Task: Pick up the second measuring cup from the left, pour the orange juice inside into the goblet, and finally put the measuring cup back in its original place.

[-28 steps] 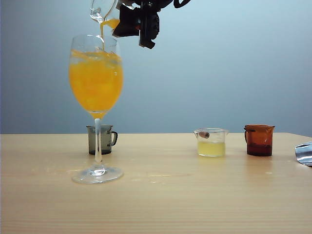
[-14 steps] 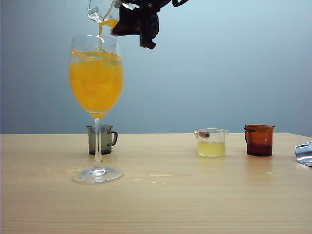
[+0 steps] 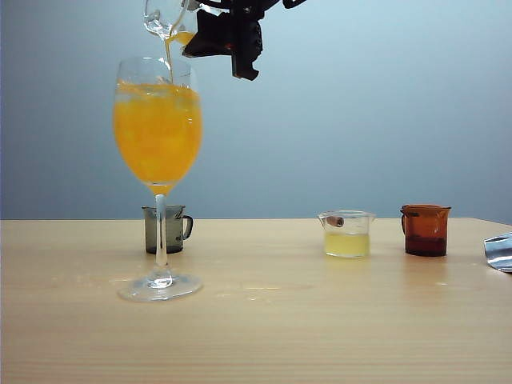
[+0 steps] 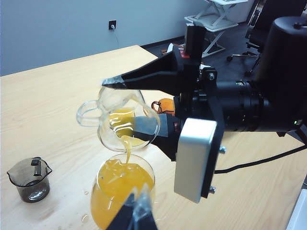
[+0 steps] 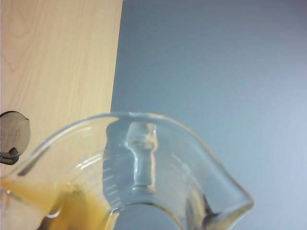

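Note:
High at the upper left of the exterior view, my right gripper (image 3: 200, 34) is shut on the second measuring cup (image 3: 164, 16), a small clear cup tipped lip-down. A thin stream of orange juice (image 3: 169, 58) falls from it into the goblet (image 3: 158, 120), whose bowl is nearly full. The left wrist view shows the right gripper (image 4: 122, 103) clamping the cup (image 4: 120, 115) above the goblet (image 4: 122, 184). The right wrist view is filled by the cup (image 5: 144, 163) with a little juice (image 5: 72, 206) left. My left gripper (image 4: 136, 213) is shut and empty, higher than the goblet and out of the exterior view.
A smoky grey cup (image 3: 166, 229) stands behind the goblet's stem. To the right are a clear cup of pale yellow liquid (image 3: 346, 234) and a reddish-brown cup (image 3: 425, 230). A shiny silver object (image 3: 500, 252) lies at the table's right edge.
The measuring cup has tipped slightly further and shifted a little left. Juice keeps running into the goblet, and less is left in the cup.

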### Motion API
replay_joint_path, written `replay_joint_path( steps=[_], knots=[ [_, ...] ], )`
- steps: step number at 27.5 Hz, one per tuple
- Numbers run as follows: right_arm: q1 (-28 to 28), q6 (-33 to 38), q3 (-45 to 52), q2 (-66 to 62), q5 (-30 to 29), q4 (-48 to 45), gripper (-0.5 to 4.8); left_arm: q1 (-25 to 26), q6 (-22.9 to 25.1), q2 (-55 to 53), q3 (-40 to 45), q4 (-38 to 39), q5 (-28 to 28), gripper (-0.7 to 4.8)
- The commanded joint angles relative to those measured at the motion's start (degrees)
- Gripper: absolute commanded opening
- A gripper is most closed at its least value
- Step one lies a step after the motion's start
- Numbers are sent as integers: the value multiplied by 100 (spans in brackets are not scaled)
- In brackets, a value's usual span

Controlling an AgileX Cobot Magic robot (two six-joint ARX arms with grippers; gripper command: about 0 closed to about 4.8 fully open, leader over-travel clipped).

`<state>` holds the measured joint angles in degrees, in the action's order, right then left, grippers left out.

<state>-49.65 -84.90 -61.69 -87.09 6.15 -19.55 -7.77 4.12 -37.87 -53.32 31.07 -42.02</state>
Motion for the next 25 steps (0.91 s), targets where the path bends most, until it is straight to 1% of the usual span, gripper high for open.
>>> replay_joint_path(
  steps=[1,14,25],
  knots=[
    [-9,-247,-33,24,-52,-170,48,-2,17,13,-24,-24,-42,-6],
    [-9,-518,-33,24,-140,-170,48,-2,17,13,-24,-24,-39,-6],
    [-9,-570,-33,24,-142,-170,49,-2,17,13,-24,-24,-42,-6]
  ],
)
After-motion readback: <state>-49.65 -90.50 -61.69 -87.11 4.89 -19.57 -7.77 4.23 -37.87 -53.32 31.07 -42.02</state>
